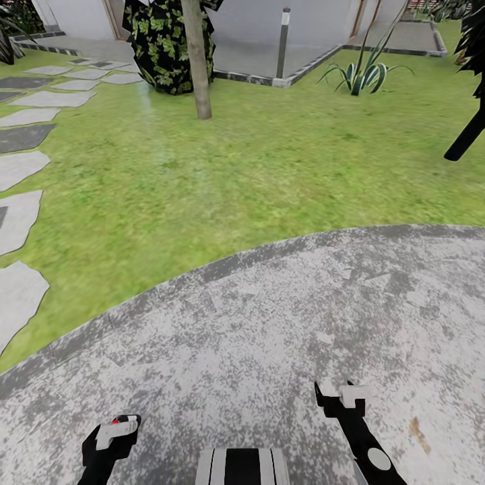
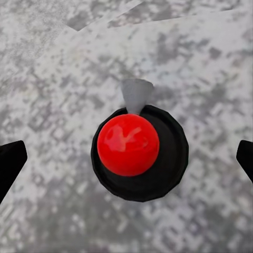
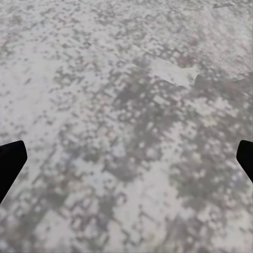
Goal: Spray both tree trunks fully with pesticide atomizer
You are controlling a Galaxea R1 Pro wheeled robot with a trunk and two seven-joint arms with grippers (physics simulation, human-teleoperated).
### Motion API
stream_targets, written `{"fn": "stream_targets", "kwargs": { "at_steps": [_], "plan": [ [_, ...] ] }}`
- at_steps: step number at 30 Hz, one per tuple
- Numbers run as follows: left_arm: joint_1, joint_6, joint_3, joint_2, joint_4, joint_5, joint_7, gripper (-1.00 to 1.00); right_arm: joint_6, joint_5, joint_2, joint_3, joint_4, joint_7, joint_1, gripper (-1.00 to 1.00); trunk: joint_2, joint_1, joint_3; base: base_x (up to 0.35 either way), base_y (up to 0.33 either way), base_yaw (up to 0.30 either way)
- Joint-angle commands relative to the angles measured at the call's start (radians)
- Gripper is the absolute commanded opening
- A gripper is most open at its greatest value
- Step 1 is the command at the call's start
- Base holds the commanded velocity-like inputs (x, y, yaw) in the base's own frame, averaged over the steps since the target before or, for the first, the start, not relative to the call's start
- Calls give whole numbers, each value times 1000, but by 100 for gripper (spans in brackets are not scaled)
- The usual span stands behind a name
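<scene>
You're over a round, mottled grey stone pad (image 1: 283, 337) whose curved edge meets the green lawn (image 1: 222, 182). To your left, pale and dark stepping slabs (image 1: 20, 168) run across the grass. Ahead, a grey paved terrace (image 1: 269, 54) with a dark kerb carries a slim bollard (image 1: 283, 40); a spiky green plant (image 1: 364, 71) grows just beside it

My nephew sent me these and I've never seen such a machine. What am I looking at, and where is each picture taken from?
A simulated wheeled robot with two arms. The large picture is from its head camera, looking down over grey paving, lawn and a tree trunk. The other two are from cameras at each wrist. The left one looks down on a black spray bottle with a red top, standing between the open left jaws, ungripped. The right jaws are open above the paving. Nothing is held.
</scene>
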Motion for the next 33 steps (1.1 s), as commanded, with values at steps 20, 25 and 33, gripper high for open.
{"fn": "stream_targets", "kwargs": {
  "at_steps": [20,25,33],
  "plan": [
    [0,-1,3,0,1,-4,3,100,-3,1,0,0,2,-1,0,100,0,0,-4,0,0,-9],
    [0,-1,3,0,1,-4,3,100,-3,1,0,0,2,-2,0,100,0,0,-4,19,0,-5],
    [0,-1,3,0,1,-4,3,100,-3,0,0,0,1,-1,0,100,0,0,-4,36,0,0]
  ]
}}
